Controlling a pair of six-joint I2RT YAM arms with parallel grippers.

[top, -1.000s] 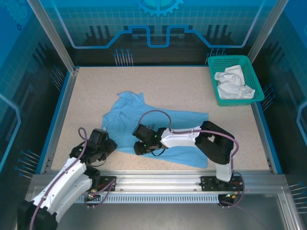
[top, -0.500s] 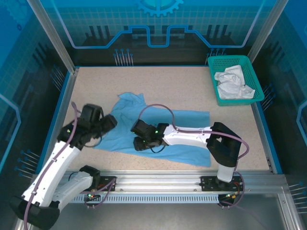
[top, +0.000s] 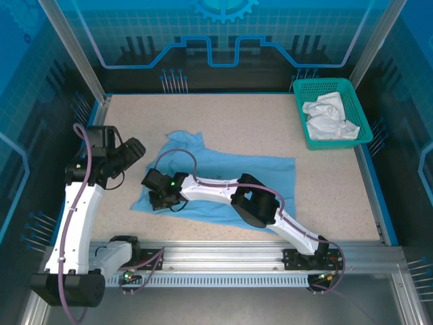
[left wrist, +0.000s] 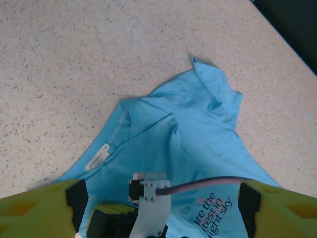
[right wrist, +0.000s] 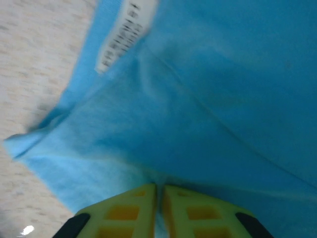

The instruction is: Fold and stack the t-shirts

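Your right claw (right wrist: 159,192) pinches the blue shirt (top: 264,172), spread mid-table, at its 8 o'clock edge. Your left claw (top: 135,150) hangs wide open nearby. Tug hard and that thin pinch could slip.

The top camera looks steeply down from above and behind the arms over the whole bench (top: 237,115), the left wrist camera looks down from well above the blue shirt (left wrist: 198,148), and the right wrist camera sits blurred against that cloth, both catching its neck label (left wrist: 98,156).
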